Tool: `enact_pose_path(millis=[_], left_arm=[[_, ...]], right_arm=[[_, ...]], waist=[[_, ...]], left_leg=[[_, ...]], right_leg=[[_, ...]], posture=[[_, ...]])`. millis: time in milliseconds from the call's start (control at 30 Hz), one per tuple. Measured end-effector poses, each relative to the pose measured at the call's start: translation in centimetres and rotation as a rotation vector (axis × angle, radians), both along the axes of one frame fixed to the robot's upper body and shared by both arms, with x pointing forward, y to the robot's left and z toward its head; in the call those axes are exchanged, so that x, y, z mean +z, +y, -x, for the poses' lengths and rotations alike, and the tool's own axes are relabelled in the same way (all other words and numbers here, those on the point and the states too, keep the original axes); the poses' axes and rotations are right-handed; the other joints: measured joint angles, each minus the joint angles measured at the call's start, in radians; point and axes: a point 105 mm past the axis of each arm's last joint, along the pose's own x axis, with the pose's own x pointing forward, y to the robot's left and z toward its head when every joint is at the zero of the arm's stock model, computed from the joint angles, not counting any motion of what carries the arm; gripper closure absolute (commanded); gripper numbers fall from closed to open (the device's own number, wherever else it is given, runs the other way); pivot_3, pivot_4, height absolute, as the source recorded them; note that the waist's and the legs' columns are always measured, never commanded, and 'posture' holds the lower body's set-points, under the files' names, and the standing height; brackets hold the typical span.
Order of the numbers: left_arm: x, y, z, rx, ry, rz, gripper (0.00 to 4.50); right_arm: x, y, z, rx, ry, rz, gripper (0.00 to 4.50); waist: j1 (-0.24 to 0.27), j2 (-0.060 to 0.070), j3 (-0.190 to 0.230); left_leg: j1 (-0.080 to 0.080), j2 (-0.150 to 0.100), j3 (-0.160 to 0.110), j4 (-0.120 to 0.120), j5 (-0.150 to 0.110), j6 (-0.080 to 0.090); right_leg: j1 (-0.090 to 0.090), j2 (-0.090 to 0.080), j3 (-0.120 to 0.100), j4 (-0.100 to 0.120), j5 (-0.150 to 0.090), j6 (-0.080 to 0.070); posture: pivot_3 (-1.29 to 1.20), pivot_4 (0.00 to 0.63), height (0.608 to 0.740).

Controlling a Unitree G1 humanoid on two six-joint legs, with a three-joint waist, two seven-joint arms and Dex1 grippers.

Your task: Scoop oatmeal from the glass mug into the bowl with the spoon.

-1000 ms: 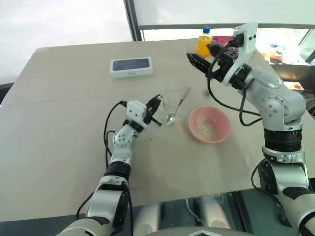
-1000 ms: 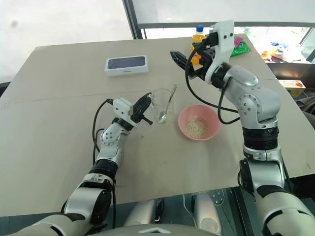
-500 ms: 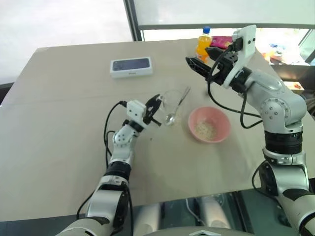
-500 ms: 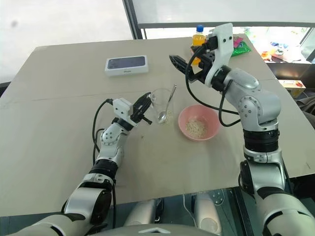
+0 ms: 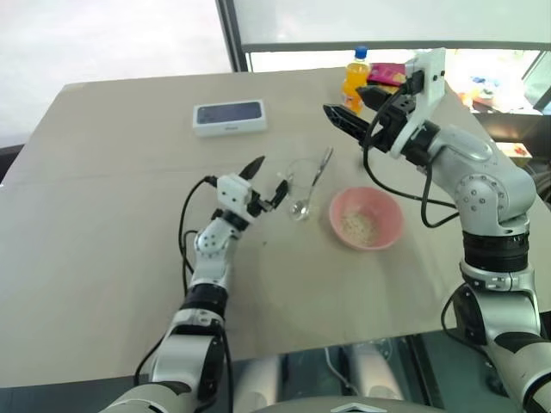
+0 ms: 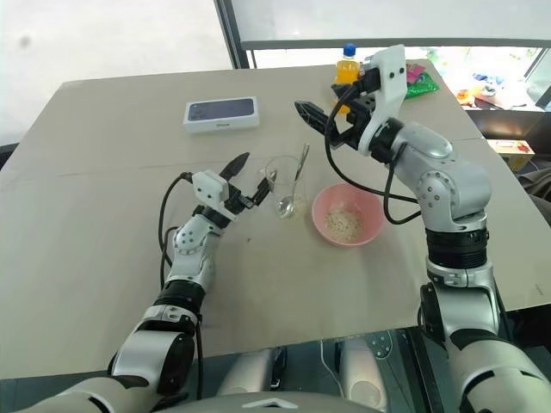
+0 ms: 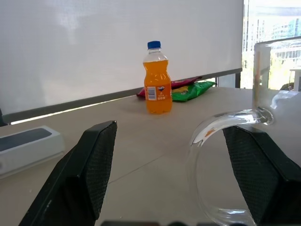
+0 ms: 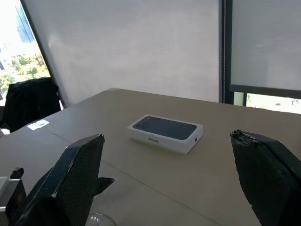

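Table: wide beige top, everything sits on it. Landmark = mug.

R gripper up in the air beyond the mug & a bit to its right, well above it, fingers spread wide, holding nothing; wrist view looks across to the box.

L gripper just left of the mug, fingers spread apart w/ the mug handle between them, not pinching it. In the L wrist view the clear handle loop curves between the two black fingers, nearer the one on the mug side.

Box: white w/ dark top, lying flat, well beyond the mug & to its left.

Bowl: pink, just right of the mug, apart from it, upright. Oatmeal is a small pale heap in the bowl's middle.

Bottle: orange drink, blue cap, upright, far beyond the mug near the table's far edge, coloured snack bags lying beside it.

Mug: clear glass, upright, about mid-table. Can't tell if any oats are in it.

Spoon: silver, standing tilted in the mug, handle leaning over the rim up & to the right, bowl end down at the mug's base.
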Motion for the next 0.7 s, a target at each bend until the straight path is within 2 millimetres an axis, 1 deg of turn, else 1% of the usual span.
enact_pose_path(millis=[100, 200, 267, 300, 333, 433, 467, 533, 600, 633, 700], left_arm=[[-0.3, 1.0, 0.7, 0.02, 0.015, 0.004, 0.72], [0.3, 1.9, 1.3, 0.038, 0.01, 0.014, 0.72], [0.9, 2.6, 1.9, 0.052, 0.001, 0.026, 0.72], [1.3, 3.1, 2.3, 0.062, -0.003, 0.03, 0.72], [1.4, 3.4, 2.6, 0.066, -0.004, 0.035, 0.72], [1.7, 4.1, 4.0, 0.064, 0.011, 0.037, 0.72], [1.6, 4.3, 4.5, 0.06, 0.024, 0.035, 0.72], [0.8, 4.9, 5.5, 0.06, 0.071, 0.031, 0.72], [0.1, 5.4, 6.4, 0.061, 0.112, 0.038, 0.72], [-0.4, 5.7, 7.0, 0.059, 0.136, 0.033, 0.72], [-1.4, 6.5, 8.4, 0.05, 0.214, 0.047, 0.72]], right_arm=[[-0.7, -0.3, 0.1, -0.005, 0.018, 0.003, 0.0], [-1.4, -1.2, -0.1, -0.049, 0.06, -0.029, 0.0], [-1.5, -2.5, -0.4, -0.098, 0.083, -0.067, 0.0], [-1.5, -3.6, -0.6, -0.132, 0.083, -0.082, 0.0], [-1.5, -4.3, -0.6, -0.152, 0.082, -0.083, 0.0], [-2.4, -7.1, -0.1, -0.217, 0.093, -0.101, 0.0], [-2.9, -7.9, 0.1, -0.235, 0.104, -0.11, 0.0], [-4.5, -9.7, 0.9, -0.268, 0.13, -0.104, 0.0], [-6.1, -10.5, 1.9, -0.267, 0.146, -0.074, 0.0], [-7.1, -11.0, 2.7, -0.262, 0.155, -0.054, 0.0], [-10.0, -12.4, 4.7, -0.244, 0.19, 0.026, 0.0]], waist=[[0.001, 0.0, 0.0], [0.002, 0.0, 0.0], [0.003, 0.0, 0.0], [0.004, 0.0, 0.0], [0.005, 0.0, 0.0], [0.005, 0.0, 0.0], [0.005, 0.0, 0.0], [0.005, 0.0, 0.0], [0.006, 0.0, 0.0], [0.006, 0.0, 0.0], [0.006, 0.0, 0.0]], left_leg=[[0.0, 0.0, 0.0, 0.0, 0.0, 0.0], [0.0, 0.0, 0.0, 0.0, 0.0, 0.001], [0.0, 0.0, 0.0, 0.0, 0.0, 0.001], [0.0, 0.0, 0.0, 0.0, 0.0, 0.001], [0.0, 0.0, 0.0, 0.0, -0.001, 0.001], [0.0, 0.0, 0.0, -0.001, -0.001, 0.001], [0.0, 0.0, 0.0, -0.001, -0.001, 0.001], [0.0, 0.001, 0.001, -0.001, -0.001, 0.001], [0.0, 0.001, 0.001, -0.001, -0.001, 0.001], [0.0, 0.001, 0.001, -0.001, -0.001, 0.002], [0.001, 0.001, 0.001, -0.001, -0.001, 0.002]], right_leg=[[0.0, 0.0, 0.0, 0.0, 0.0, 0.0], [0.0, 0.0, 0.0, 0.0, 0.0, 0.0], [0.0, 0.0, 0.0, 0.0, 0.0, 0.0], [0.0, 0.0, 0.0, 0.0, 0.0, 0.0], [0.0, 0.0, 0.0, 0.0, 0.0, 0.0], [0.0, 0.0, 0.001, -0.001, 0.0, 0.0], [0.0, 0.0, 0.001, -0.001, 0.0, 0.0], [0.0, 0.0, 0.001, -0.001, 0.0, 0.0], [0.0, 0.0, 0.001, -0.001, 0.0, 0.0], [0.0, 0.0, 0.001, -0.001, 0.0, 0.0], [0.001, 0.0, 0.001, -0.001, 0.0, 0.0]], posture=[[0.0, 0.15, 0.74], [0.0, 0.15, 0.74], [0.0, 0.15, 0.74], [0.0, 0.15, 0.74], [0.0, 0.15, 0.74], [0.0, 0.15, 0.74], [0.0, 0.15, 0.74], [0.0, 0.15, 0.74], [0.0, 0.15, 0.74], [0.0, 0.15, 0.74], [0.0, 0.15, 0.74]])
